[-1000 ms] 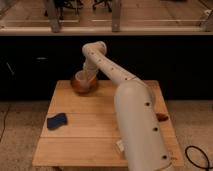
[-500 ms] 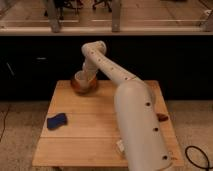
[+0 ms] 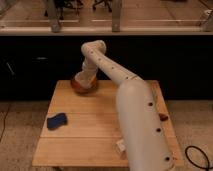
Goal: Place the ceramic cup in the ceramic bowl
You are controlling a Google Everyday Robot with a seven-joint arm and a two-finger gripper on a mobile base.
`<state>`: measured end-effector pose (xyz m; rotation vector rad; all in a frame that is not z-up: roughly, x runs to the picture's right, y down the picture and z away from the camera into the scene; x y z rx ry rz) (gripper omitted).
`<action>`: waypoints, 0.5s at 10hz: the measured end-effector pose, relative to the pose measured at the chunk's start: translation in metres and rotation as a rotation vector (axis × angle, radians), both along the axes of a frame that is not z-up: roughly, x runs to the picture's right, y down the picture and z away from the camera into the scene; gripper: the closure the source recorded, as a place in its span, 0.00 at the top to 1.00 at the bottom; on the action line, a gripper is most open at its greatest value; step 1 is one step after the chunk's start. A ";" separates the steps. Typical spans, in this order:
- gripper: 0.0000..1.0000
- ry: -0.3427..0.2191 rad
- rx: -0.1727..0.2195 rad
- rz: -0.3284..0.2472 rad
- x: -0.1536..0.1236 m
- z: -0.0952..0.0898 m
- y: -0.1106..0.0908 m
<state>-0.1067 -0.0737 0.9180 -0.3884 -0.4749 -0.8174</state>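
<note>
Ceramic cup: not separately visible, hidden if present behind the arm's end over the ceramic bowl at the far left corner of the wooden table. Gripper down at the bowl, right over or inside its rim; open or closed cannot be told. Judged as the placing step itself, with the cup either being set into the bowl or already let go. Next move likely calls for a clean release, if not yet made, and a straight lift clear of the orange rim without tipping anything. Cup's pointing and long axis impossible to read from here; upright seems probable, only as a guess. Blue sponge-like object well apart, near the table's left front.
</note>
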 end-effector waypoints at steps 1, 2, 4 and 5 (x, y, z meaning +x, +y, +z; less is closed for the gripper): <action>0.80 -0.002 0.001 -0.001 0.000 -0.002 0.000; 0.80 -0.003 0.001 -0.002 0.001 -0.004 0.000; 0.80 -0.006 0.000 -0.002 0.002 -0.006 0.000; 0.80 -0.011 -0.001 0.004 0.004 -0.010 0.000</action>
